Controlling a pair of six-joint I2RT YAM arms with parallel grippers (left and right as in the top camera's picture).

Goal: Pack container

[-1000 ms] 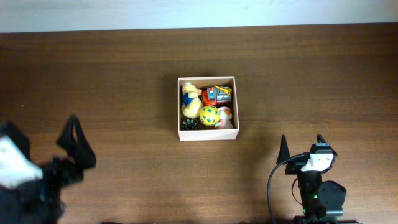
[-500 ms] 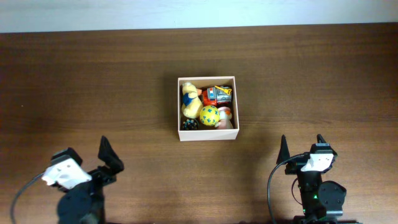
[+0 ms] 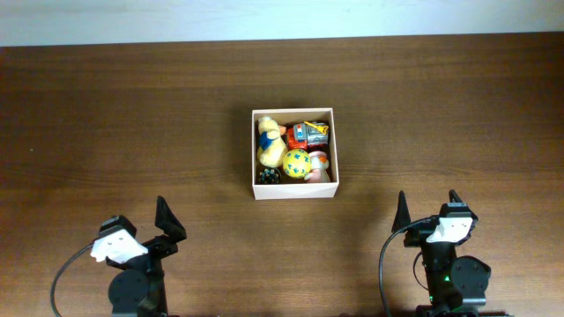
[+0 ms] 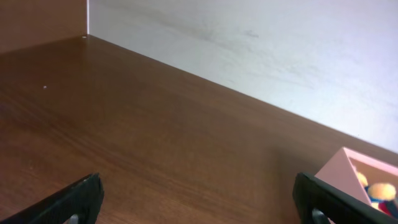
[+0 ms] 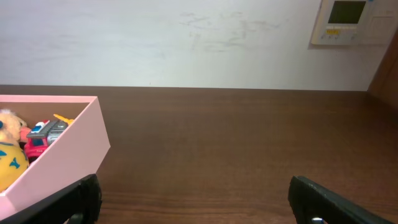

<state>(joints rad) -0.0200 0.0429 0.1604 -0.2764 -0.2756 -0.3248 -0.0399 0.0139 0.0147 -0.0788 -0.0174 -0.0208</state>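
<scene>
Container (image 3: 294, 190), filled with toys (image 3: 293, 150), sits at centre of worktop (image 3: 132, 114). Left claw (image 4: 199, 206) at 7 o'clock and right claw (image 3: 427, 204) at 5 o'clock both stand wide, empty, well apart from it.

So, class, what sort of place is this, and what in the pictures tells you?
Probably an indoor robotics lab or test room: a wooden table against a plain white wall with a small control panel, and a left arm and right arm near a container of toys.
</scene>
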